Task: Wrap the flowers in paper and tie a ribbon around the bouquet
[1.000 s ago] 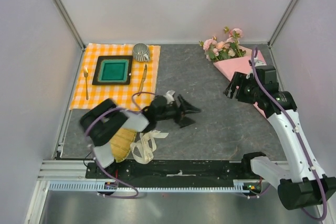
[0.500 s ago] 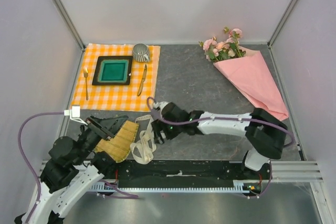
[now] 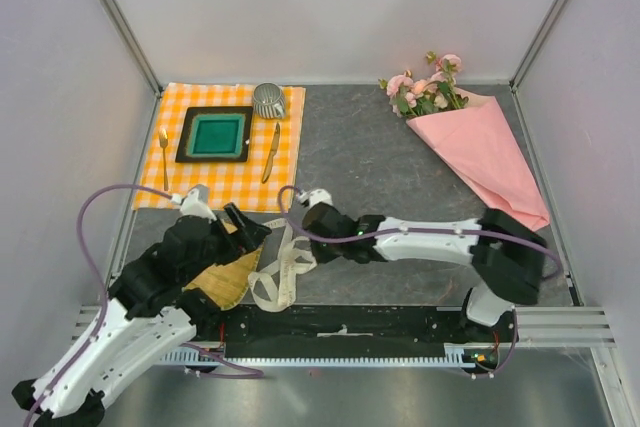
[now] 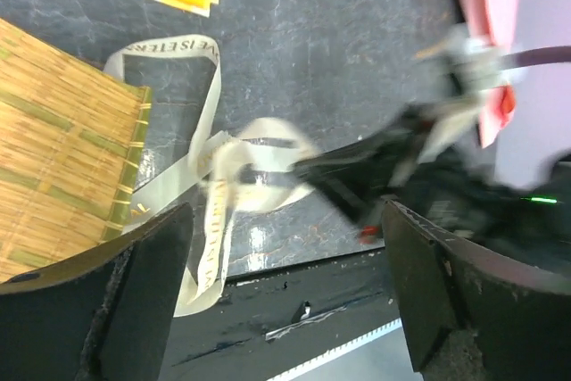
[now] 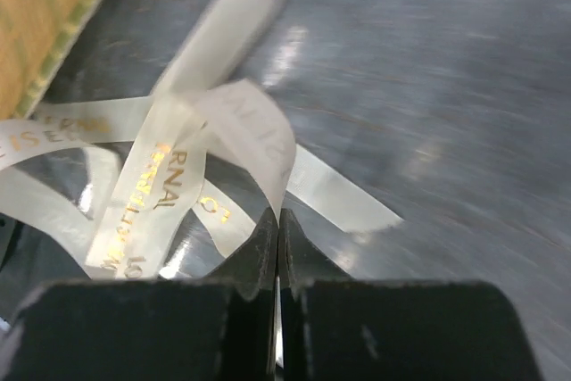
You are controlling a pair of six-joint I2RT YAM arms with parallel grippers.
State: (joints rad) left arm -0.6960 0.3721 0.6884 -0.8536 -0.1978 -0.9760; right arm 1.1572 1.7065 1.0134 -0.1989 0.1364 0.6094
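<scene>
**Ribbon pinched — tying can follow**

Top view: the right gripper [image 3: 300,234], open moments ago, is closed on the long cream fabric ribbon [image 3: 275,275]; the pink paper-wrapped bouquet [image 3: 480,152] lies well apart. Left wrist — the left gripper [image 4: 285,220] is held wide, empty; right wrist — a ribbon fold is clamped.

— How is the light in the overhead view?
— Bright, even and from above. The pale walls nearly wash out, shadows under the arms are faint, and everything but the moving right arm is sharp.
— And the left wrist view?
— The yellow-green woven bamboo mat [image 4: 53,131] at nine o'clock is crisp. The long cream flat fabric ribbon [image 4: 217,167] softens at centre, and the black right gripper [image 4: 312,171] smears toward three o'clock.
— The right wrist view?
— The dark grey stone-look tabletop [image 5: 428,60] streaks with motion blur toward one o'clock, with white glare at twelve.
</scene>
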